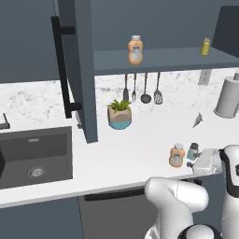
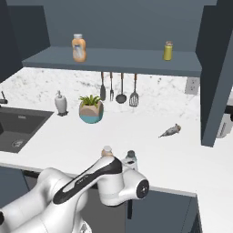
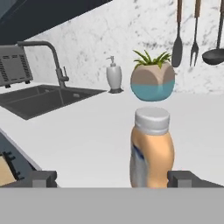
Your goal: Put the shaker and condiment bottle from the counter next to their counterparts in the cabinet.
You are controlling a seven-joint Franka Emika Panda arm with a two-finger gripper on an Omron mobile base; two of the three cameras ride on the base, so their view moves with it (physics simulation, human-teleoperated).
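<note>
no legible txt; condiment bottle (image 3: 151, 151) label prob too blurry to read.

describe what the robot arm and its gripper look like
The arm is glossy white with rounded, bulbous links, a dark stripe along one link and dark round joint caps. The hand is a boxy white block. The gripper ends in two small dark grey, square fingertips. No cables or lettering are legible.
</note>
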